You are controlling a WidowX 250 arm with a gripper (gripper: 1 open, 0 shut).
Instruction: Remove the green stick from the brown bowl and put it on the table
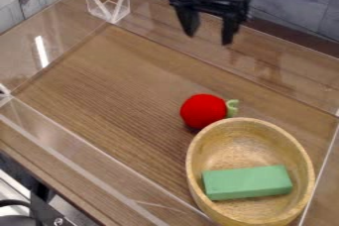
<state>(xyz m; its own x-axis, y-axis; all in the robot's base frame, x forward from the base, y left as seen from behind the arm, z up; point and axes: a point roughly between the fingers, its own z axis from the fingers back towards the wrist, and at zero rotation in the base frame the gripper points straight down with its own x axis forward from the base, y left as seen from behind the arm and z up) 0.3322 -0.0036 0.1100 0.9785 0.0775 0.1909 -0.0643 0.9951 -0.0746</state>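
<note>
from where i stand, the brown bowl (pixel 213 149) is the biggest loose thing on the counter (pixel 109 94), sitting near the lower right of the camera view. it is round and light tan, with visible grain and a thick rim, and it stands upright, its open side facing up.

the green stick (pixel 248 181) is inside that bowl. it is a flat, oblong, mint-green block with rounded edges, lying on its broad side in the lower part of the bowl as the camera sees it, tilted a little so that its right end is slightly higher in the view than its left.

just outside the bowl, by the upper left part of its rim, a red round fruit (pixel 203 110) with a green stem rests on the wood; whether it touches the rim i can't quite tell.

the arm's dark tool (pixel 212 32) comes in at the top of the view and hangs over the far side of the counter, well apart from both the bowl and the fruit. its outline is blurred, but its two fingers point downward and stand wide apart, with a gap of bare wood showing between them. they hold nothing.
</note>
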